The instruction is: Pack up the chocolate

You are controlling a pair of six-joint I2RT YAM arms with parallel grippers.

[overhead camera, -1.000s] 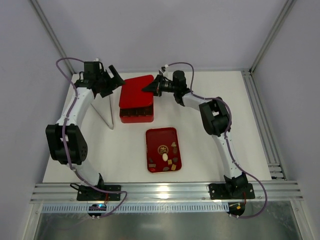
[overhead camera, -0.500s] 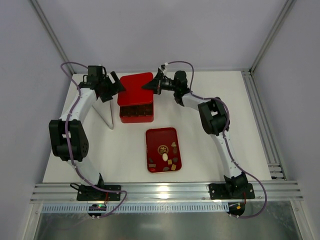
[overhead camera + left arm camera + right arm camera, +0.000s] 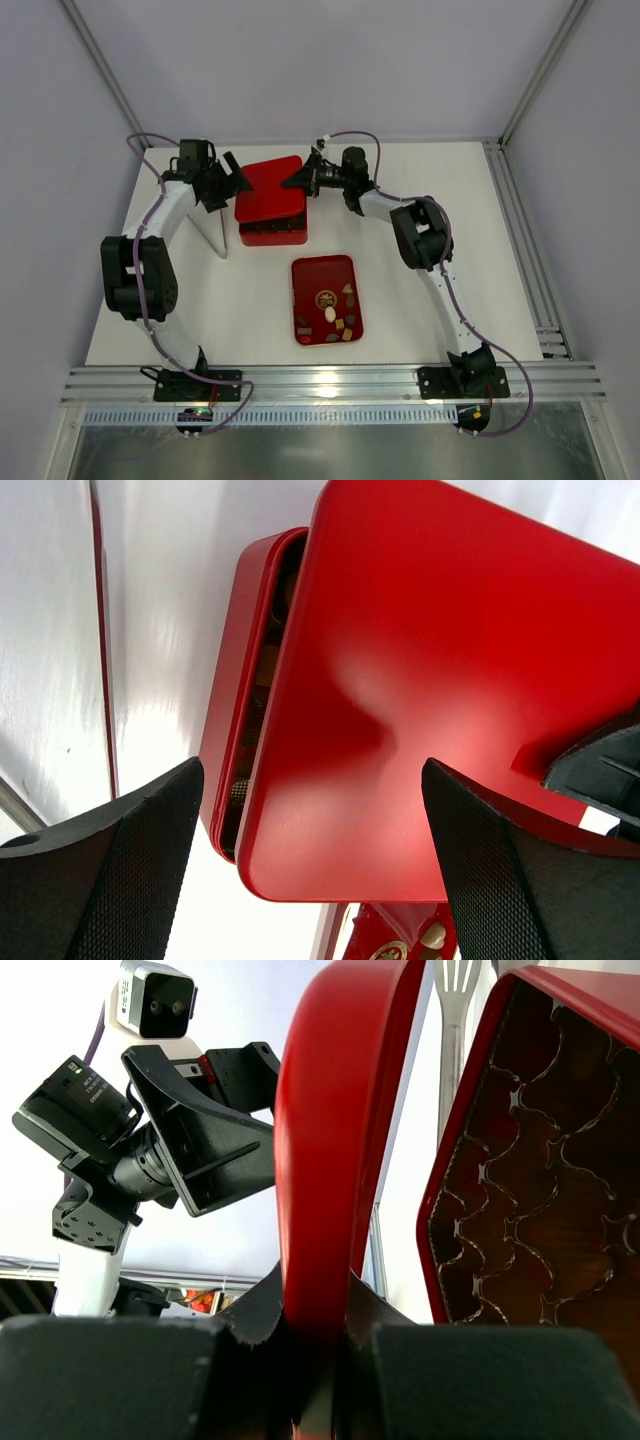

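Observation:
Several chocolate pieces (image 3: 330,312), dark, tan and cream, lie on a flat red tray (image 3: 308,272) in the table's middle. A red box (image 3: 272,235) stands behind it, its brown compartments showing in the right wrist view (image 3: 540,1190). My right gripper (image 3: 298,180) is shut on the right edge of a red lid (image 3: 270,188), held over the box and covering most of it. The lid also shows in the right wrist view (image 3: 330,1110). My left gripper (image 3: 232,183) is open, its fingers (image 3: 110,880) straddling the lid's left corner (image 3: 430,700) without touching it.
A pair of metal tongs lies left of the box and also shows in the right wrist view (image 3: 455,1020). Grey walls and frame posts close in the table behind and at both sides. A rail runs along the right edge (image 3: 520,230).
The left arm has swung in so its open gripper faces the lid's left edge. The right gripper has shifted the lid slightly left over the box.

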